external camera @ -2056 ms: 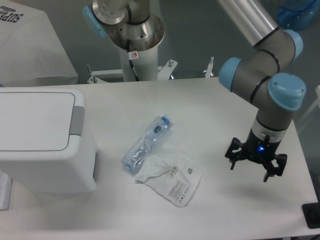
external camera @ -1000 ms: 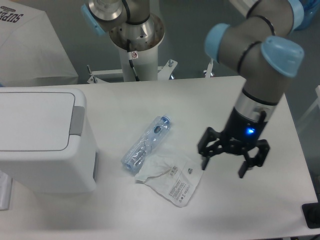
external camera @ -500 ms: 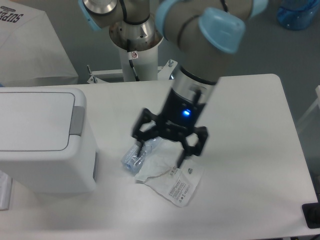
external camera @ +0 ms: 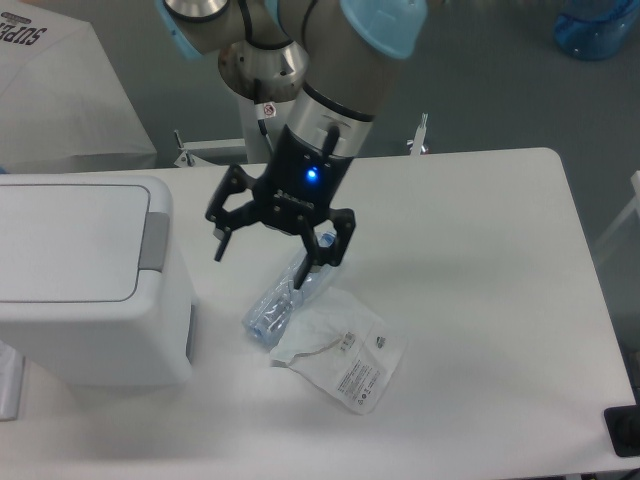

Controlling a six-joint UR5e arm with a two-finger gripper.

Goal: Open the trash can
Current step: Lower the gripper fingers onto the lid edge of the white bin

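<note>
The trash can (external camera: pixel 85 280) is a big white boxy bin at the left edge of the table, its flat lid down and a grey button strip (external camera: pixel 154 241) along the lid's right side. My gripper (external camera: pixel 268 260) hangs open above the table just right of the bin, its fingers spread with nothing between them. It sits a short way to the right of the grey strip, over the upper end of the clear bottle (external camera: pixel 278 302).
A clear plastic bottle with a blue cap lies on the table beside the bin. A white printed pouch (external camera: pixel 345 355) lies just right of and below it. The arm's base column (external camera: pixel 268 110) stands behind the table's far edge.
The gripper has swept left across the table from the right side to just beside the bin, staying open. The bin, bottle and pouch have not moved.
</note>
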